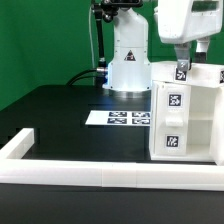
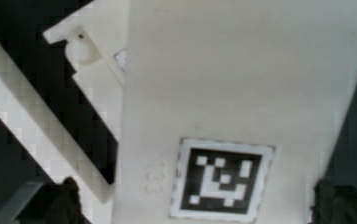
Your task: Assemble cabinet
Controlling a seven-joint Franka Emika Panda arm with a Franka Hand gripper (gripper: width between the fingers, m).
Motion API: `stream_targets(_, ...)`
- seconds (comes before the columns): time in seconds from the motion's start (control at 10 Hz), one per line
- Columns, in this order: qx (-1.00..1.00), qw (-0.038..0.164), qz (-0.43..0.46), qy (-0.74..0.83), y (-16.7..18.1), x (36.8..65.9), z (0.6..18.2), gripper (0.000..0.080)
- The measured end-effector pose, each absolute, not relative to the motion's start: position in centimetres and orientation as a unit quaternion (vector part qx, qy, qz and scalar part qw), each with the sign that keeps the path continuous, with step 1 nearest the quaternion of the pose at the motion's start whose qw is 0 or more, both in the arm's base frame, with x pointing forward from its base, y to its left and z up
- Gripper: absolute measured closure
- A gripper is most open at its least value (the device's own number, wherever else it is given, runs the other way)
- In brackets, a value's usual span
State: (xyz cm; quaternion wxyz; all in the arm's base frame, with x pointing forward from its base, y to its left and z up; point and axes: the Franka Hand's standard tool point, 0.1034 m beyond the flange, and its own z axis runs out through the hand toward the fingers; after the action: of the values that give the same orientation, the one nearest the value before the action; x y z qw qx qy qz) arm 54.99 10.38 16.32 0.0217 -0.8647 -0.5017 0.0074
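Cabinet (image 1: 188, 112) box is sitting at about 3 o'clock — your gripper (image 1: 182, 68) is touching its top edge; it's not holding. You're not seating it — the gripper is open and still.

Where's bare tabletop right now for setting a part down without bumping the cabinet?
The widest free patch is the black table on the exterior view's left, bordered by the white rail in front and the marker board behind. It is crowded on the exterior view's right, where the cabinet stands against the rail with the end effector on top.
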Motion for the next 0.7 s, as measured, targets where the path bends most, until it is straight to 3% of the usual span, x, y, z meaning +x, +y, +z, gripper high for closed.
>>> stream_targets(0.7, -0.886, 0.024, 0.014, -0.463, 10.6, 54.8, 15.1, 0.0151)
